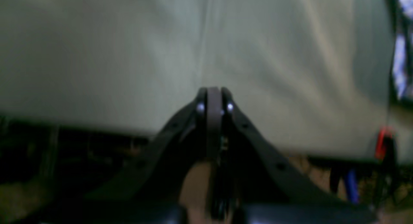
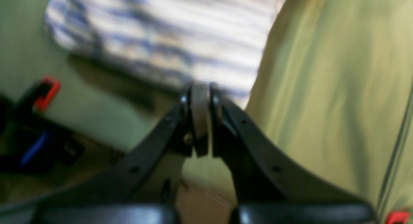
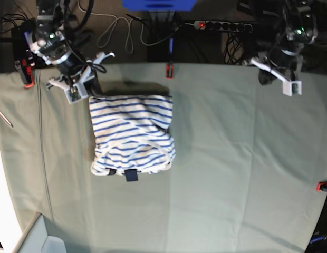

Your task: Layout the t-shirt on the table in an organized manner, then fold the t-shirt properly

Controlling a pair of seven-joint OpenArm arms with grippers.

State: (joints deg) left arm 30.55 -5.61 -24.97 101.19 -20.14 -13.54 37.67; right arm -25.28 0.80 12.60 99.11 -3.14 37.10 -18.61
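Note:
The t-shirt point(image 3: 132, 134), white with thin blue stripes, lies folded into a compact rectangle on the left half of the table point(image 3: 232, 158), its dark blue neck tag point(image 3: 131, 175) at the near edge. My right gripper point(image 3: 94, 90) hangs at the shirt's far left corner, shut. In the right wrist view its tips point(image 2: 200, 87) meet just in front of the striped cloth point(image 2: 167, 40), with nothing seen between them. My left gripper point(image 3: 267, 77) is far off at the table's back right, shut and empty point(image 1: 213, 90) over bare table cloth point(image 1: 113, 56).
Red clamps point(image 3: 169, 70) point(image 3: 27, 79) point(image 3: 324, 185) grip the table's edges; one clamp point(image 2: 46, 92) sits close to my right gripper, another clamp point(image 1: 382, 143) at the middle of the back edge. Cables and a power strip point(image 3: 221, 25) lie behind the table. A pale box point(image 3: 39, 240) stands at the near left corner.

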